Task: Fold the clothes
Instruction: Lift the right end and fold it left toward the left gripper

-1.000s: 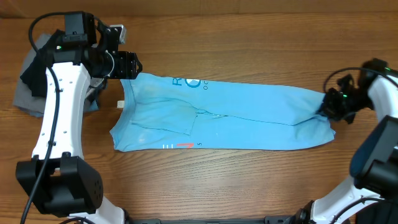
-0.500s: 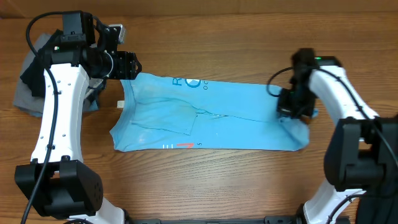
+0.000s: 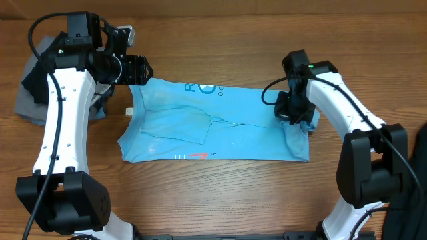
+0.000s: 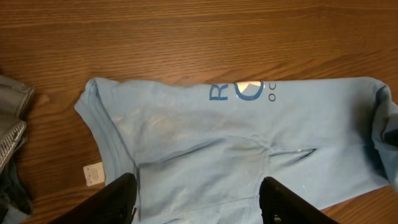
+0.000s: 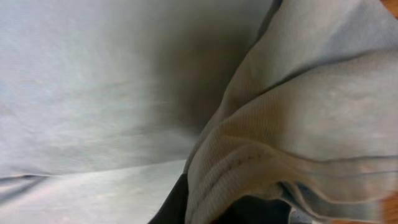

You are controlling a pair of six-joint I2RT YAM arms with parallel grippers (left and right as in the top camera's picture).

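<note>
The light blue T-shirt (image 3: 220,130) lies flat across the table's middle, with blue lettering near its far edge and a white tag (image 3: 127,111) at its left end. My left gripper (image 3: 143,70) is open over the shirt's far left corner; in the left wrist view its black fingers (image 4: 118,199) stand wide apart over the cloth (image 4: 249,143), holding nothing. My right gripper (image 3: 293,115) is shut on the shirt's right end, which is lifted and doubled over leftward. The right wrist view is filled by the bunched cloth (image 5: 298,137).
Grey and black folded garments (image 3: 30,93) lie at the far left, behind the left arm, and show at the left edge of the left wrist view (image 4: 9,143). Bare wooden table (image 3: 220,200) surrounds the shirt.
My right gripper has moved well to the left with the shirt's right end, so the shirt is now shorter and doubled over at the right. The left arm has not moved.
</note>
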